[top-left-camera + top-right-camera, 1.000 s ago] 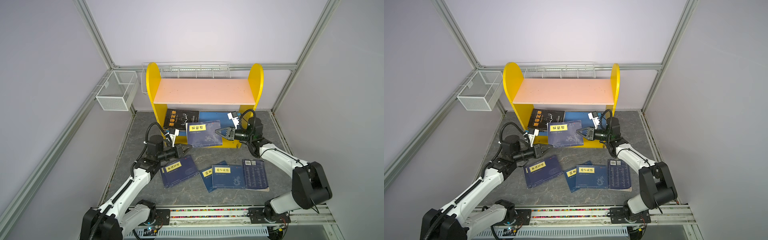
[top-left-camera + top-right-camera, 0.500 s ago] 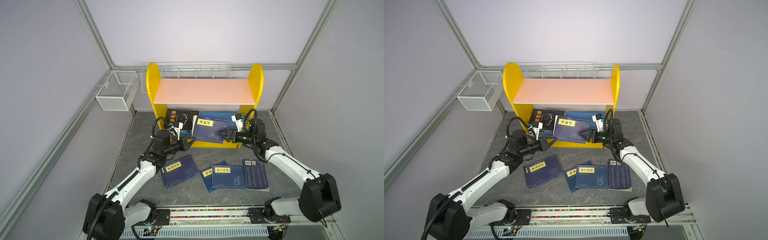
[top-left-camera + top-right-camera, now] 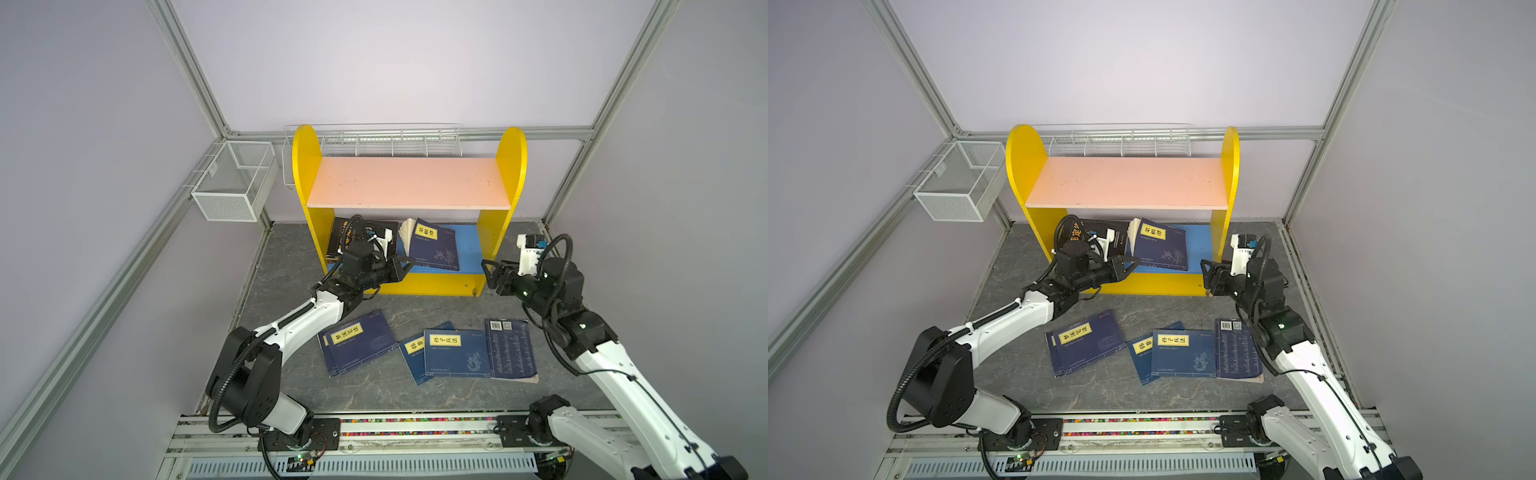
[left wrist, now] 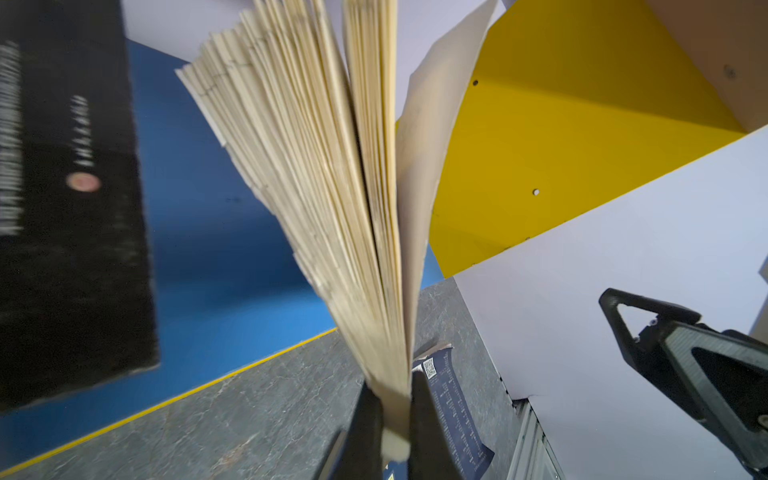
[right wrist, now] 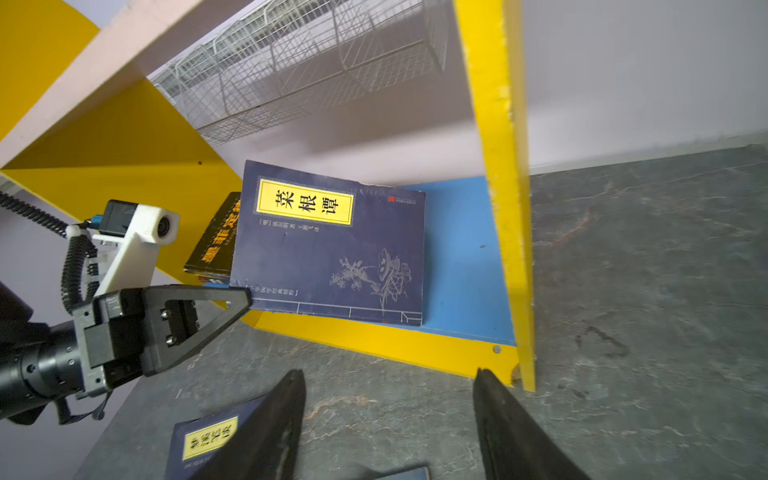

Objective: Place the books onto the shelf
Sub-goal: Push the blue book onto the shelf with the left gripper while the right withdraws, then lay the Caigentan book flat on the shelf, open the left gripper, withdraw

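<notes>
Floor (image 3: 436,311) shows four navy books (image 3: 457,353); left end effector (image 3: 409,262) grips a fifth book (image 3: 434,245), right end effector (image 3: 487,274) wide

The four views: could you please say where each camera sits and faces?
Top views: overhead behind the robot, facing down at the shelf; both arms show.
Left wrist: along the shut left gripper at the navy book, pages fanned.
Right wrist: past the open right gripper toward that book's cover.
Shared: both wrist views show this book.

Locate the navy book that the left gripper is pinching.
In both top views the navy book stands tilted on the blue lower board, right of the black book, its corner in the left gripper.
</notes>
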Motion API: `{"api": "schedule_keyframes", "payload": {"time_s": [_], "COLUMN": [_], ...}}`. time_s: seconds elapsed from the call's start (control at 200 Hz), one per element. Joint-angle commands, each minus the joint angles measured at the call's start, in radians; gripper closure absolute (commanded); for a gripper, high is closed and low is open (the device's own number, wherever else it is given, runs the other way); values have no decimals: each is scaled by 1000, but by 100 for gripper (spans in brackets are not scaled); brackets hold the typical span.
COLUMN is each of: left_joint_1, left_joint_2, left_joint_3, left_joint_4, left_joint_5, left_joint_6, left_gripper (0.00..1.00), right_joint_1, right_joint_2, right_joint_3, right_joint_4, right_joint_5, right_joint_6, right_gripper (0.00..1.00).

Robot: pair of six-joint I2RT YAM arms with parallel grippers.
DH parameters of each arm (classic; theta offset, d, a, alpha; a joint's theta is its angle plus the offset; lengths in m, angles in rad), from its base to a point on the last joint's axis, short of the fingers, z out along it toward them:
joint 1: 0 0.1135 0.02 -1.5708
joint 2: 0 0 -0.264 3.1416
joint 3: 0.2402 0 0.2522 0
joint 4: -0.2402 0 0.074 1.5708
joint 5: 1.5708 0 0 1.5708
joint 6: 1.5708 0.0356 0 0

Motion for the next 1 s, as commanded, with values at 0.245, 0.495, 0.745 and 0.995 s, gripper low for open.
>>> {"api": "schedule_keyframes", "payload": {"time_s": [0.245, 0.495, 0.745, 0.995], "left_joint_1": [-75, -118, -118, -120], "left_joint_2": [149, 206, 256, 323], "left_joint_3": [175, 257, 315, 408], "left_joint_4": [3, -129, -231, -332], "left_joint_5": [-63, -65, -115, -193], "left_joint_6": [-27, 26, 55, 66], "left_gripper": [100, 100, 100, 80], "right_joint_1": [-14, -14, -16, -17], "right_joint_2": [-34, -56, -33, -29], "right_joint_3": [-22, -53, -60, -90], "right_joint_4": [-115, -130, -137, -140], "right_joint_5": [113, 137, 125, 133], "right_joint_6": [-28, -23, -10, 1], "right_gripper": [33, 32, 32, 32]}}
